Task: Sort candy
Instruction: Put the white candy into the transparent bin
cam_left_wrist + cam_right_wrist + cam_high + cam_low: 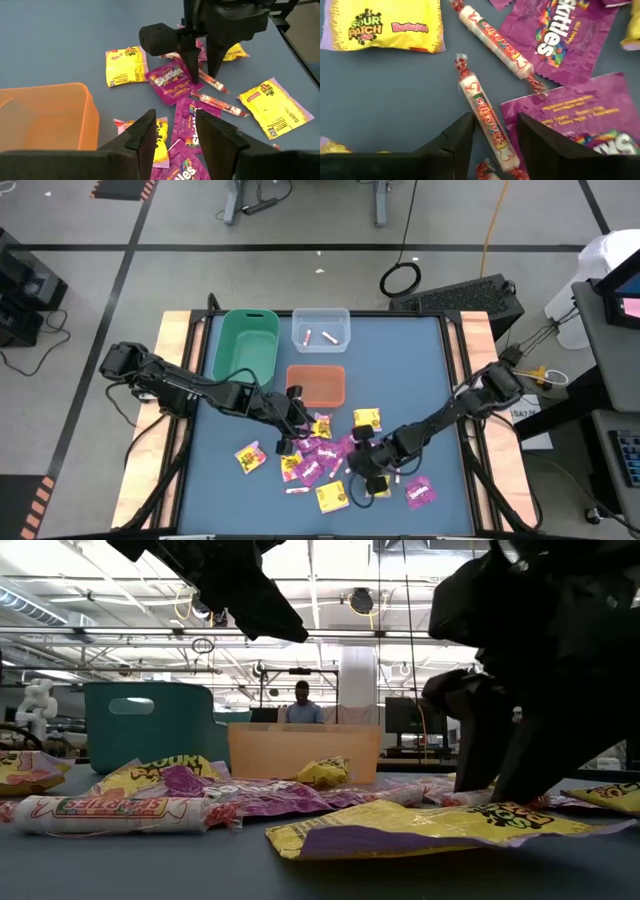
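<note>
Candy [325, 457] lies mostly unsorted, as we read it: a loose heap of Sour Patch packets, Skittles packets and Smarties rolls spreads across the lower middle of the high view on the blue table [420, 360], below the three bins. In the clear bin [321, 327] at upper centre we see two pale rolls [317, 336], the only sweets that look put away. The green bin [246, 343] to its left shows nothing inside, and the orange bin [316, 385] just below the clear one also looks bare from above, though its walls hide part of the floor in the low view. So we judge the sorting barely begun, with nearly every yellow and magenta packet and several rolls left to move. The right gripper [495, 135] is down in the heap at lower centre-right of the high view; in its own wrist view its fingers [457, 137] stand apart on either side of a Smarties roll [485, 117] lying flat on the table, not yet clamped on it. A second roll [495, 42] and a Skittles packet [560, 35] lie just beside, and a Sour Patch packet [385, 25] fills the upper left of that view. The left gripper [172, 135] hovers over the heap's left edge near the orange bin, its fingers parted and holding nothing, above a Skittles packet [187, 132]. We expect the roll to belong with the two in the clear bin.
</note>
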